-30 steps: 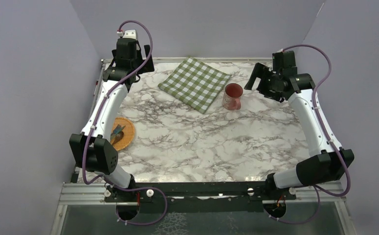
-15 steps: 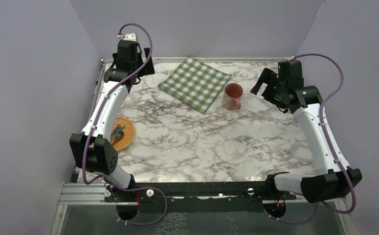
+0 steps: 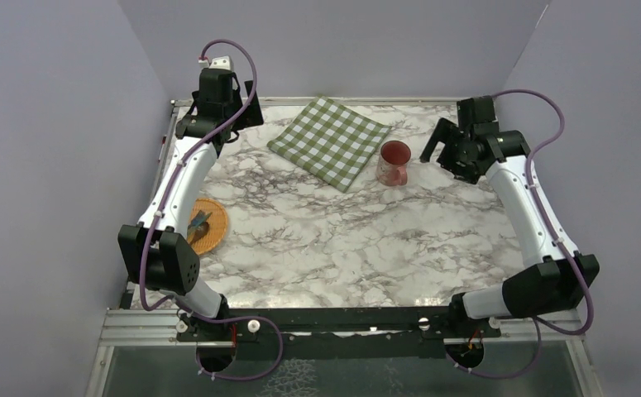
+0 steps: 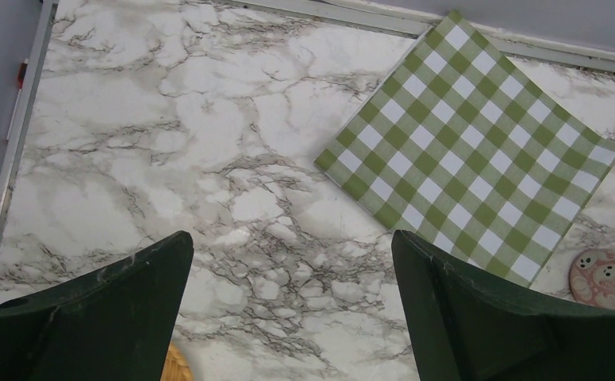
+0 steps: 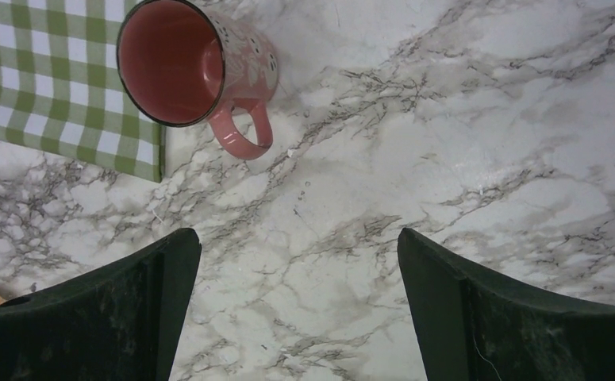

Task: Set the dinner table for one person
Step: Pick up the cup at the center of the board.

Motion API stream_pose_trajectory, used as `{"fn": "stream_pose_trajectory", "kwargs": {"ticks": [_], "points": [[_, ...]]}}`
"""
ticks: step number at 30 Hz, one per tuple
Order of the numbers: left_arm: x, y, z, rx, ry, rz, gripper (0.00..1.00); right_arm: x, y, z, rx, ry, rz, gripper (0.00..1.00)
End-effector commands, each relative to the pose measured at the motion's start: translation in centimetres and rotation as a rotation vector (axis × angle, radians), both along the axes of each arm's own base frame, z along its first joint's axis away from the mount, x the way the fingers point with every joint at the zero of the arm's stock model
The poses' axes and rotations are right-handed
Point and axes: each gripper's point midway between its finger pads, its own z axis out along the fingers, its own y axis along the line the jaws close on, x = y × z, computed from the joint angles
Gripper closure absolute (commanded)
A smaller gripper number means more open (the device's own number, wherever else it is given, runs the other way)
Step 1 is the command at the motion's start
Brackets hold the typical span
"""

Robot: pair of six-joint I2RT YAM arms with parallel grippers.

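Top external view: the dinner table (image 3: 342,240) carries a green checked cloth (image 3: 328,141) at 12 o'clock. A pink mug (image 3: 394,163) stands at 1 o'clock, right at the cloth's corner, and an orange plate (image 3: 208,225) lies at 9 o'clock with what looks like cutlery on it.
Right claw (image 5: 297,242): spread wide with nothing in it. The mug sits at its 11 o'clock, handle pointing toward the claw.
Left claw (image 4: 292,258): spread wide and holding nothing, above bare marble near 11 o'clock.
Mug risk: if you come in low, a finger may clip the handle and spin or tip the mug.
Cloth risk: if you drag the cloth first, the mug at its corner may go over.
Plate risk: your left forearm passes above the plate, so a low sweep could scatter what lies on it.
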Motion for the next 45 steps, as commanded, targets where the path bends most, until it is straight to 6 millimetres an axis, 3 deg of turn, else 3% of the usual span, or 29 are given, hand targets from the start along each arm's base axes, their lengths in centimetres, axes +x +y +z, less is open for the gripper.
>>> {"fn": "stream_pose_trajectory", "kwargs": {"ticks": [1,4,7,15,23,25,29,34,45], "points": [[0.1,-0.3,0.5,-0.028,-0.008,-0.01,0.01,-0.8,-0.5,-2.1,-0.005,0.134,-0.091,0.0],[0.2,-0.3,0.1,-0.027,-0.001,-0.009,0.01,-0.5,0.3,-3.4,0.008,0.199,-0.055,0.08],[0.3,-0.5,-0.2,-0.029,0.008,-0.017,0.01,-0.6,0.3,-4.3,0.002,0.258,-0.059,0.09],[0.0,-0.4,-0.3,-0.014,0.01,-0.024,0.01,3.0,1.8,-2.6,0.051,0.1,0.021,0.11],[0.1,-0.7,-0.6,-0.024,0.017,-0.038,0.01,5.3,1.5,-4.6,0.005,0.159,0.007,0.16],[0.3,-0.7,-0.4,-0.02,0.011,-0.038,0.01,6.1,1.7,-4.7,-0.003,0.153,0.043,0.23],[0.7,-0.7,-0.3,-0.015,0.008,-0.042,0.01,7.7,2.2,-4.3,-0.017,0.13,0.1,0.22],[1.0,-0.8,-0.6,-0.015,0.015,-0.045,0.01,9.3,2.0,-3.5,-0.068,0.111,0.121,0.04],[1.1,-0.5,-0.7,0.012,0.013,-0.049,0.01,10.4,1.8,-4.9,-0.222,0.194,0.211,0.04]]}}
